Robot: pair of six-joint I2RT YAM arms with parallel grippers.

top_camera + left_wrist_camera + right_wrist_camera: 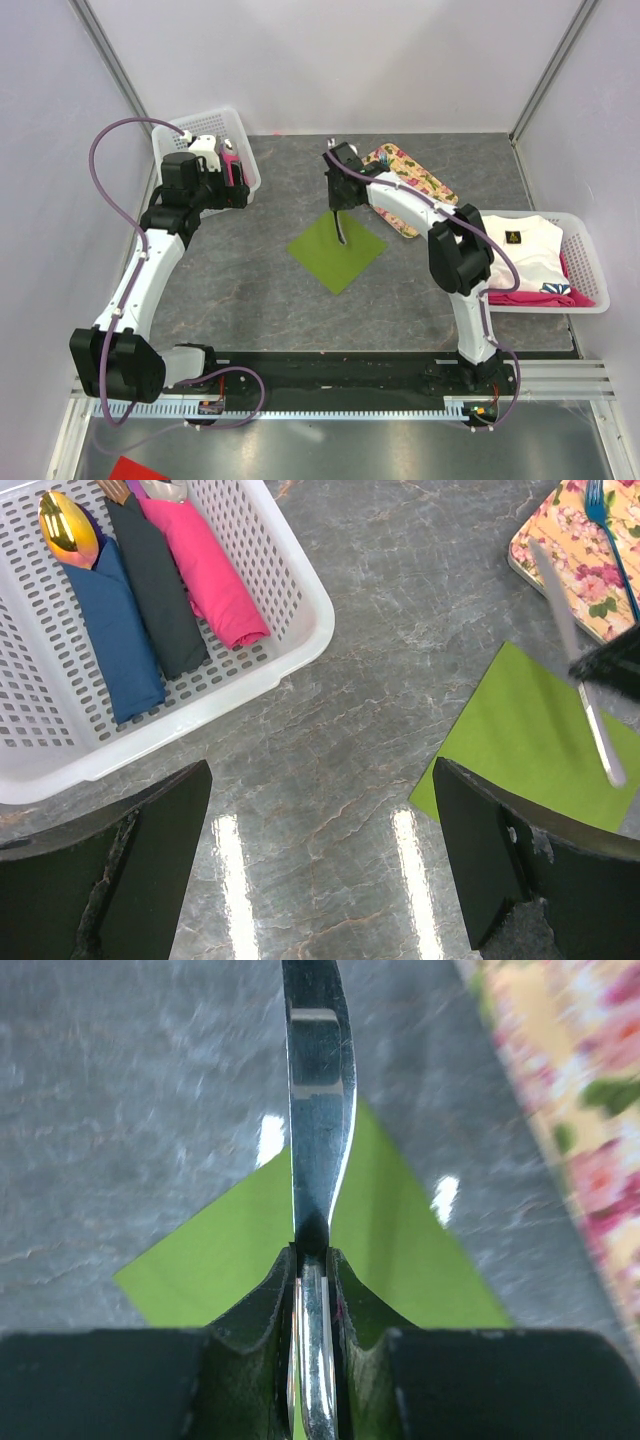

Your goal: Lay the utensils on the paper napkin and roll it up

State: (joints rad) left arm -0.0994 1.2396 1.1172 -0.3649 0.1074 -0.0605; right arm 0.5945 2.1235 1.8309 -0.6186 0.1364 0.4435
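Clamps a silver knife (318, 1110) in the right gripper (312, 1260), over the green napkin (330, 258) lying flat. Shows the blue fork (611, 540) resting on the flowered tray (570, 575). Holds the left gripper (322, 780) wide open, empty, near the white basket (305, 620).

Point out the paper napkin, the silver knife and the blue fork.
paper napkin (330, 260), top external view, lower half of the sheet.
silver knife (318, 1090), right wrist view, middle of the blade.
blue fork (597, 498), left wrist view, its head.
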